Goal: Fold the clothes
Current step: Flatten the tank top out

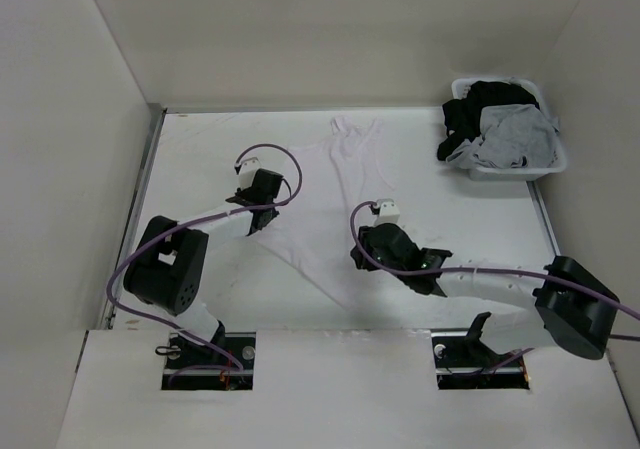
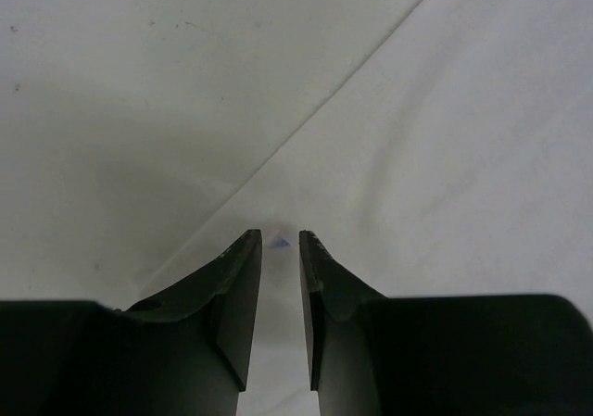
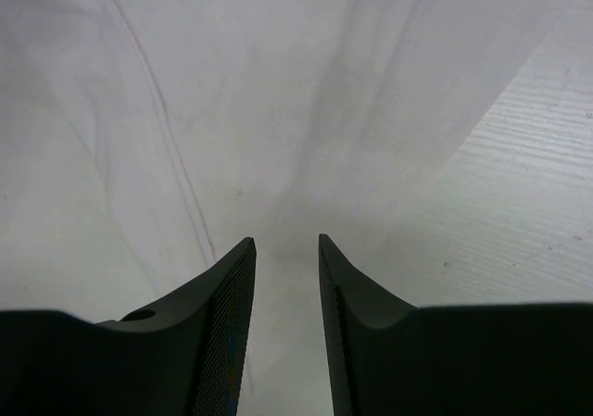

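White tabletop (image 1: 200, 149), pale walls on three sides, viewed from above.

- Tank top (image 1: 345, 184): lies flat near the tabletop's centre, well apart from the basket. Straps point to 12 o'clock and the body runs down toward 7 o'clock. It is white on white, so the outline is faint; the exact hem line cannot be made out.
- Basket (image 1: 510, 172): in the 2 o'clock corner, holding a black garment (image 1: 490, 99) and a grey garment (image 1: 515, 134) heaped above the rim.
- Left arm (image 1: 215, 219): reaches in from 8 o'clock, with its wrist at the 9 o'clock side of the tank top.
- Left fingers (image 2: 236, 286): a narrow gap, nothing between them. The tips sit low over the cloth (image 2: 445, 203), just inside its edge. That edge runs diagonally from 7 to 1 o'clock in the wrist view, with bare tabletop (image 2: 139, 82) beyond it at 10 o'clock. A small blue mark shows on the cloth in the gap.
- Right arm (image 1: 490, 284): comes in from 4 o'clock, with its wrist at the 5 o'clock side of the tank top.
- Right fingers (image 3: 222, 314): parted, the gap a little wider than the left's, holding nothing. Creased cloth (image 3: 278, 92) lies below and ahead; bare tabletop (image 3: 537, 212) is at 3 o'clock.
- Whether either set of tips touches the fabric cannot be told.
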